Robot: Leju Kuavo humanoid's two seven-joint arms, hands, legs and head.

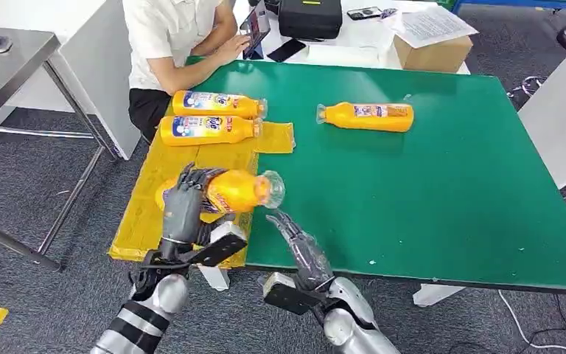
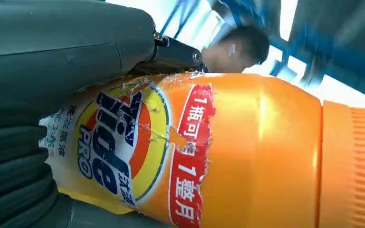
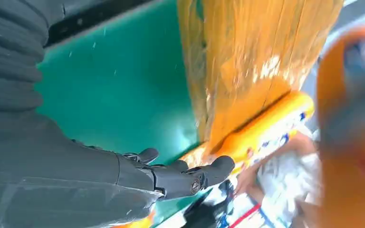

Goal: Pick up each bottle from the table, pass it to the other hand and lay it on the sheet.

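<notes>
My left hand (image 1: 184,203) grips an orange detergent bottle (image 1: 232,190) around its body, holding it tilted above the yellow sheet (image 1: 141,210), cap end up and toward the right. Close up, the bottle (image 2: 247,152) shows a torn label beside my left hand (image 2: 52,71). My right hand (image 1: 298,243) hovers just below the bottle's cap, fingers spread and holding nothing; its fingers (image 3: 190,175) stretch over the green table (image 3: 119,85). Two more orange bottles (image 1: 217,105) (image 1: 206,130) lie on the sheet's far end. Another bottle (image 1: 367,116) lies on the green table (image 1: 427,192).
A person (image 1: 173,44) sits at the table's far left corner, hand on a device. A cardboard box (image 1: 435,51), a black case (image 1: 309,18) and papers lie on the white table behind. A grey metal table (image 1: 7,59) stands to the left.
</notes>
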